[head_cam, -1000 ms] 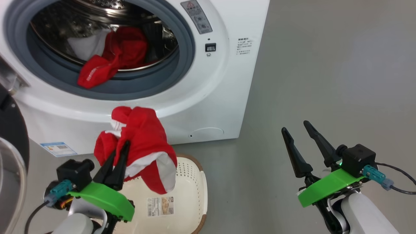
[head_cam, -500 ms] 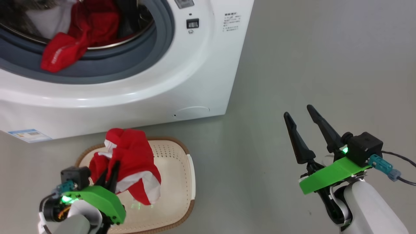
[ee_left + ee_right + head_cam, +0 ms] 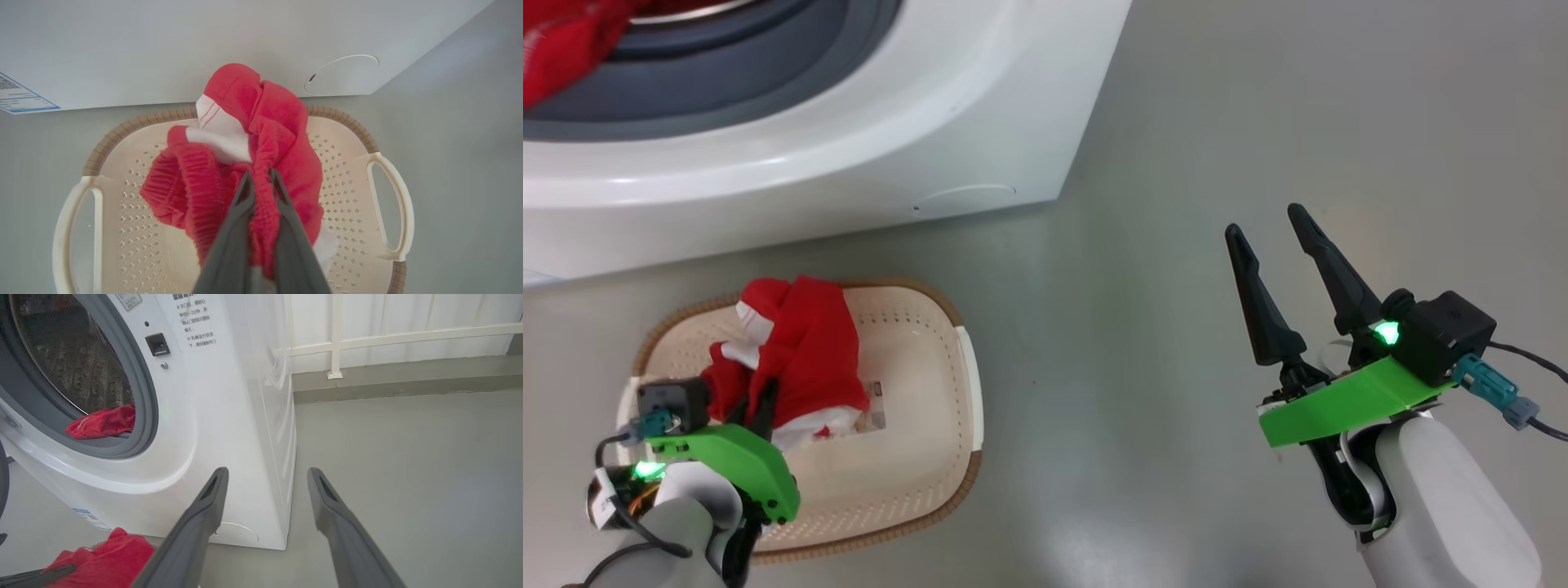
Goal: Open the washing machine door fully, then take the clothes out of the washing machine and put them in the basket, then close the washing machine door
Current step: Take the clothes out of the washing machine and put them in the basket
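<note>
My left gripper [image 3: 761,400] is shut on a bunch of red and white clothes [image 3: 805,351], held low inside the cream basket [image 3: 968,367] on the floor. In the left wrist view its fingers [image 3: 286,228] pinch a red fold of the clothes [image 3: 282,130] over the basket's perforated bottom [image 3: 135,245]. The washing machine [image 3: 866,139] stands just behind the basket, its mouth uncovered. Another red garment [image 3: 102,422] lies on the grey gasket. A dark sliver of the washing machine door [image 3: 1,477] shows at the left border. My right gripper [image 3: 1263,219] hangs open and empty over the floor at the right.
Bare grey floor [image 3: 1258,98] spreads to the right of the machine. A white railing [image 3: 335,339] and a low kerb run along the far wall. The machine's small round flap [image 3: 341,73] sits low on its front, just behind the basket.
The head camera has tilted downward. My left gripper has lowered the red clothes from in front of the machine down into the basket. The right gripper stays open, about where it was.
</note>
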